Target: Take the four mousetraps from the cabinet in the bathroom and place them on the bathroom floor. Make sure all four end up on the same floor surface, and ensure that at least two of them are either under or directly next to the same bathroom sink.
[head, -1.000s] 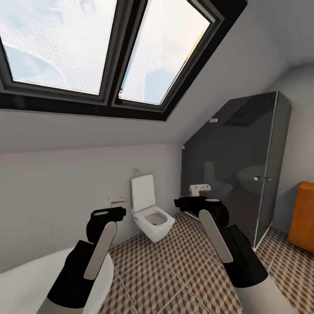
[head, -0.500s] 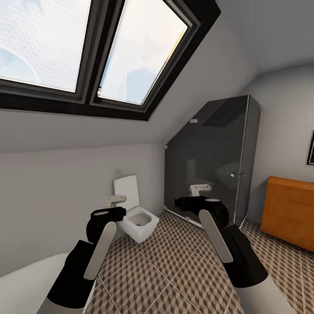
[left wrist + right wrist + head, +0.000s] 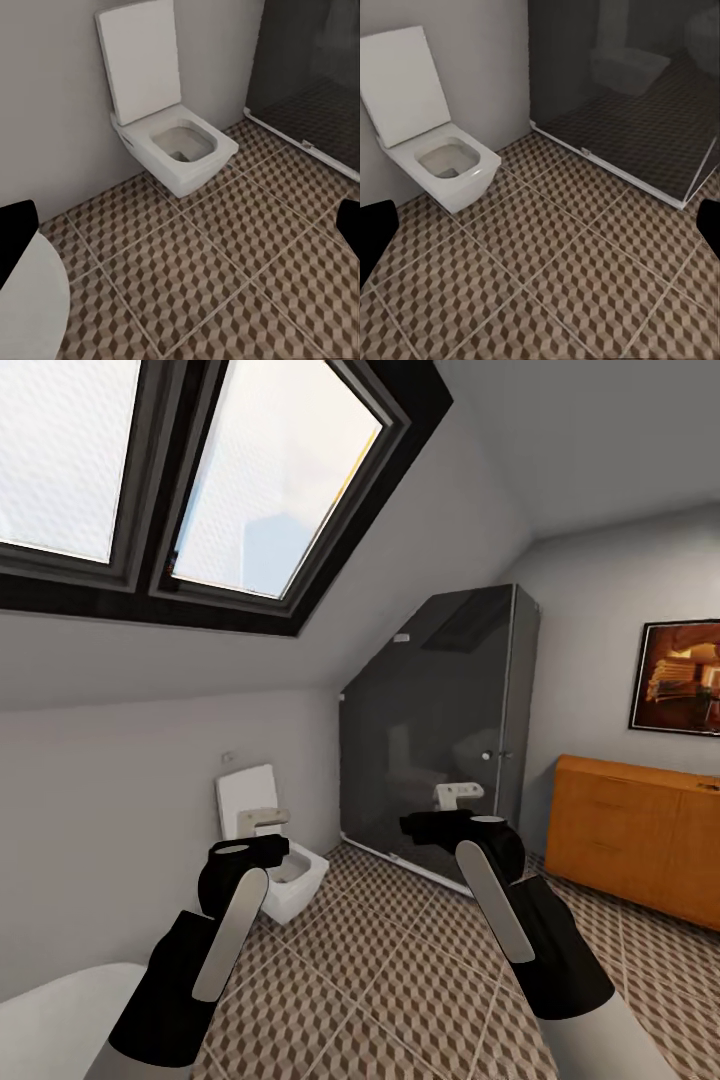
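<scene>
Reaching forward, left hand (image 3: 262, 822), right hand (image 3: 456, 792), both raised

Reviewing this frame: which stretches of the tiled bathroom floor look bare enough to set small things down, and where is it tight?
The bathroom floor is bare between the toilet, the smoked-glass shower and the cabinet. The right wrist view shows open tile along the shower's threshold. It narrows between the toilet and the sink rim at the near left.

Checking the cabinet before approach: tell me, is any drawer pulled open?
No, the cabinet shows flat, flush drawer fronts in the head view.
</scene>
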Available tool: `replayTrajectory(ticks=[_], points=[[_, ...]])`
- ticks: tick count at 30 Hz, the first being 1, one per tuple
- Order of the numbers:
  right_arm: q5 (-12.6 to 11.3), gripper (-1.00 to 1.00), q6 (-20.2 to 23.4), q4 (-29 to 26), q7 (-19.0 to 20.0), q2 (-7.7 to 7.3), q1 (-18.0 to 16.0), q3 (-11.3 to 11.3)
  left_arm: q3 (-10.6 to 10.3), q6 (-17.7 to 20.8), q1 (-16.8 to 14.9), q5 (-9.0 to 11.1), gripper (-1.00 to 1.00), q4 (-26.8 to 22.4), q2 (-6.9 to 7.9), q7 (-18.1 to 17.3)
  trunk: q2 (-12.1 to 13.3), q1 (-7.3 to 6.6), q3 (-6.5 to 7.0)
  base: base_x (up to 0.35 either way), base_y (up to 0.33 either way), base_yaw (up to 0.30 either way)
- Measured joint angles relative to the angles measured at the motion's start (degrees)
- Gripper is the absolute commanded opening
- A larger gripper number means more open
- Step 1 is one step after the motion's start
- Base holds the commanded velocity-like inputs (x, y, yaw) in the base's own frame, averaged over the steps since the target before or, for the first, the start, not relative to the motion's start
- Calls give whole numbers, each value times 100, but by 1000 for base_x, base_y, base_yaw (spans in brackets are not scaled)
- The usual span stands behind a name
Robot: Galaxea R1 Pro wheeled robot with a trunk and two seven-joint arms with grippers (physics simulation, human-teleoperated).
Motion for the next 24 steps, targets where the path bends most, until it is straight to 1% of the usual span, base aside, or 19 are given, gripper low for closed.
replayTrajectory(ticks=[24], points=[[-4,100,-2,0,0,0,0,0,0,0,0,-5,100,2,0,-2,0,0,0,0,0,-273]])
